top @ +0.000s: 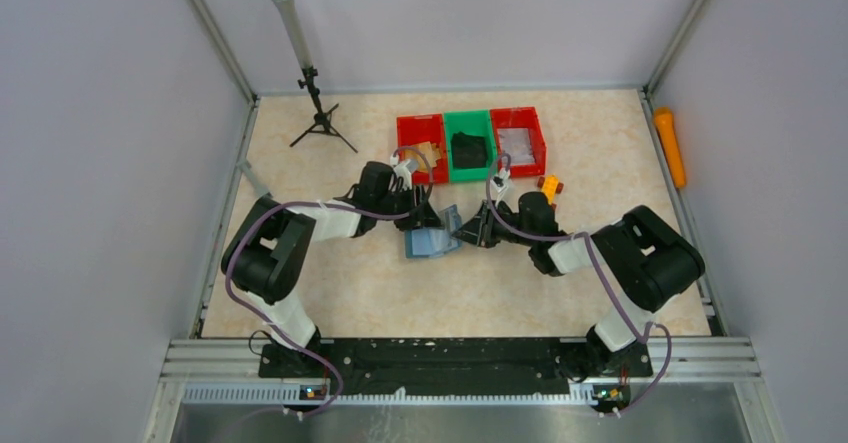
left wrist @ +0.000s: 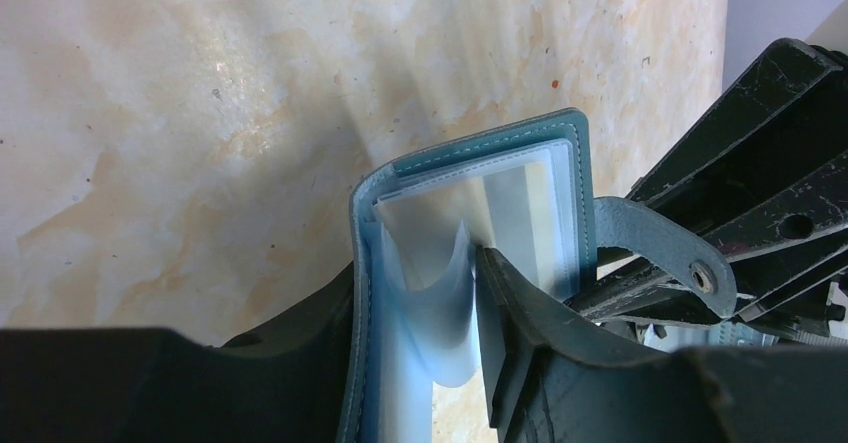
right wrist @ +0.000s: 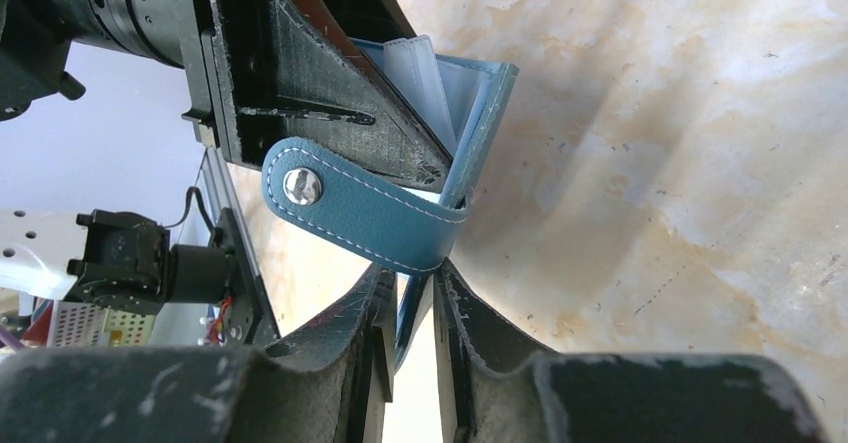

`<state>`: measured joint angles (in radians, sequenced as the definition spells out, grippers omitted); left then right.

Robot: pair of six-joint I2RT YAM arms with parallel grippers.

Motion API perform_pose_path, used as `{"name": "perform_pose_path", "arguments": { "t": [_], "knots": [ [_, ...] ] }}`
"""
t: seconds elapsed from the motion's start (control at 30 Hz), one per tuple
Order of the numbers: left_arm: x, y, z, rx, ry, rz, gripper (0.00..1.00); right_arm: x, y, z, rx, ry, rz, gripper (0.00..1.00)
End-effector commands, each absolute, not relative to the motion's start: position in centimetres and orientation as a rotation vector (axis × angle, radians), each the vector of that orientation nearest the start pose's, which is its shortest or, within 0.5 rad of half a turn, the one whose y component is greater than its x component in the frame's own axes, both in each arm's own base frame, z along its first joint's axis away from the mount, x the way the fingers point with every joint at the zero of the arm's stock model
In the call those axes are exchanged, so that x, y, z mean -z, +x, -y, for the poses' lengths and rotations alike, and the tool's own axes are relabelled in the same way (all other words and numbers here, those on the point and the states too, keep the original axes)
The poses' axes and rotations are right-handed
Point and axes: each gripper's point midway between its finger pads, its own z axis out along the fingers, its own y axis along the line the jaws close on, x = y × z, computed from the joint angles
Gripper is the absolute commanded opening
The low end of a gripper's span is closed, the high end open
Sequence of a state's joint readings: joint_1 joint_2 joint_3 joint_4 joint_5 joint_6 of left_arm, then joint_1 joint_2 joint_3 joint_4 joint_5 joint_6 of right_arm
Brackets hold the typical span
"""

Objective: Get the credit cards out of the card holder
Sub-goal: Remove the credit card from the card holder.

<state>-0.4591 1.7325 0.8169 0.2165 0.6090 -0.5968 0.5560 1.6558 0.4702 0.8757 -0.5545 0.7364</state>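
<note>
the card holder [top: 432,235] sits open at the centre of the top view, held between both arms. the left gripper [left wrist: 420,298] is clamped over one cover and its clear sleeves [right wrist: 420,63], while the right gripper [right wrist: 418,283] has the other cover's edge between nearly closed jaws, and i cannot tell whether it pinches. the holder looks light, thin and floppy, its bowing sleeves likely slippery, so grip the stitched cover edge, not the dangling closure tab [right wrist: 360,213], and draw cards out by an exposed corner.

Beige marbled table [top: 330,293]; left red bin [top: 403,153], green bin [top: 470,174], right red bin [top: 540,143] in row; black tripod [top: 320,118].
</note>
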Motion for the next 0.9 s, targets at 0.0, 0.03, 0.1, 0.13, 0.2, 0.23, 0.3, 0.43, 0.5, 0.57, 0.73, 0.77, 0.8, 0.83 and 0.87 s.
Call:
{"name": "perform_pose_path", "arguments": {
  "t": [0.0, 0.03, 0.1, 0.13, 0.2, 0.23, 0.3, 0.43, 0.5, 0.57, 0.73, 0.77, 0.8, 0.83, 0.87],
  "knots": [
    [-7.1, 30.7, 28.6, 1.229, 0.216, -2.362, 0.41, -10.9, 26.1, -31.3, -1.408, -0.318, -1.954, 0.21],
    [-7.2, 30.7, 28.5, 1.235, 0.214, -2.355, 0.4, -10.4, 26.5, -31.1, -1.373, -0.299, -1.982, 0.21],
    [-7.6, 30.7, 28.5, 1.246, 0.213, -2.337, 0.4, -9.8, 26.9, -30.9, -1.334, -0.278, -2.015, 0.22],
    [-7.7, 30.7, 28.4, 1.253, 0.214, -2.332, 0.4, -9.5, 27.0, -30.7, -1.319, -0.269, -2.025, 0.21],
    [-7.9, 30.7, 28.3, 1.256, 0.214, -2.323, 0.39, -9.0, 27.4, -30.3, -1.28, -0.242, -2.051, 0.2],
    [-8.0, 30.7, 28.3, 1.261, 0.215, -2.32, 0.39, -8.7, 27.6, -30.1, -1.268, -0.23, -2.066, 0.17],
    [-8.4, 30.6, 28.4, 1.276, 0.221, -2.303, 0.37, -8.7, 27.8, -29.8, -1.262, -0.212, -2.068, 0.11],
    [-8.6, 30.6, 28.3, 1.285, 0.23, -2.29, 0.32, -8.5, 28.1, -29.3, -1.252, -0.184, -2.073, 0.03],
    [-8.7, 30.6, 28.2, 1.283, 0.226, -2.286, 0.3, -8.7, 28.3, -28.9, -1.248, -0.169, -2.067, 0.0],
    [-8.7, 30.8, 27.7, 1.265, 0.199, -2.284, 0.3, -8.8, 28.3, -28.5, -1.24, -0.154, -2.059, 0.0],
    [-8.5, 31.7, 25.3, 1.199, 0.08, -2.276, 0.3, -9.2, 28.7, -27.7, -1.205, -0.133, -2.04, 0.0],
    [-8.5, 31.9, 25.0, 1.188, 0.068, -2.274, 0.31, -9.2, 28.7, -27.7, -1.201, -0.132, -2.04, 0.0],
    [-8.5, 32.0, 24.8, 1.181, 0.061, -2.274, 0.31, -9.2, 28.7, -27.6, -1.198, -0.13, -2.04, 0.0],
    [-8.6, 32.0, 24.7, 1.177, 0.064, -2.272, 0.31, -9.2, 28.7, -27.5, -1.195, -0.127, -2.039, 0.0],
    [-8.6, 32.0, 24.7, 1.171, 0.062, -2.272, 0.32, -9.1, 28.8, -27.4, -1.19, -0.123, -2.039, 0.0]
  ]
}}
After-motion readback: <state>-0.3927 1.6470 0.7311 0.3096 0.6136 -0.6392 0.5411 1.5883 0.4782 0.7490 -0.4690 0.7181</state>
